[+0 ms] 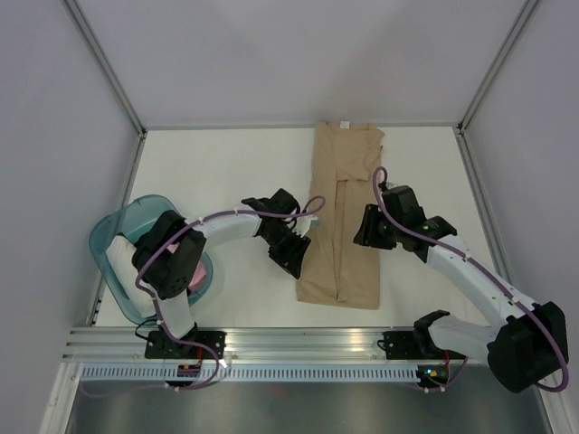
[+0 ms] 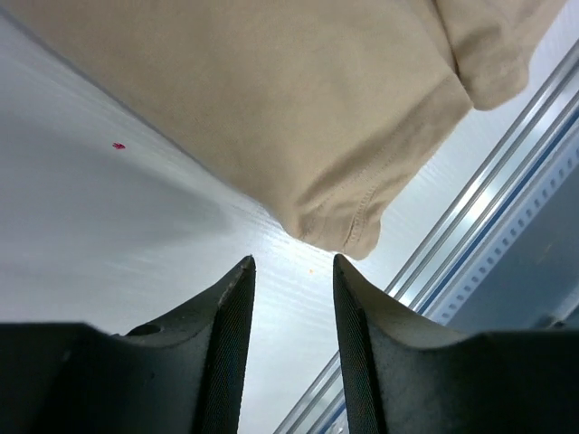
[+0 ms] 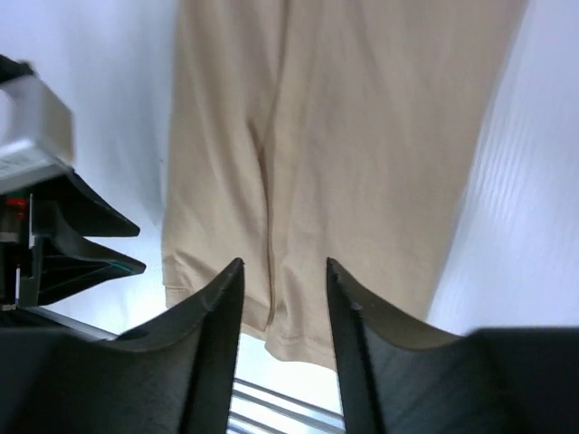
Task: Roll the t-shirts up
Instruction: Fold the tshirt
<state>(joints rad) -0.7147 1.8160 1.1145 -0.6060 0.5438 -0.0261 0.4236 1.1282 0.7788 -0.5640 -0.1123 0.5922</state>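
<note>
The tan t-shirt (image 1: 344, 217) lies on the desk (image 1: 208, 172) folded into a long strip, I'd guess so it rolls tight from the near hem. The left hand (image 1: 291, 251) sits just off its near-left corner and the right hand (image 1: 366, 226) over its right edge, both open and empty.

Matt tan cloth t-shirt (image 1: 342, 221), translucent plastic basket (image 1: 113, 237)

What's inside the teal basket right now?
A white bundle and some pink fabric show inside the basket; the left arm covers the rest.
</note>
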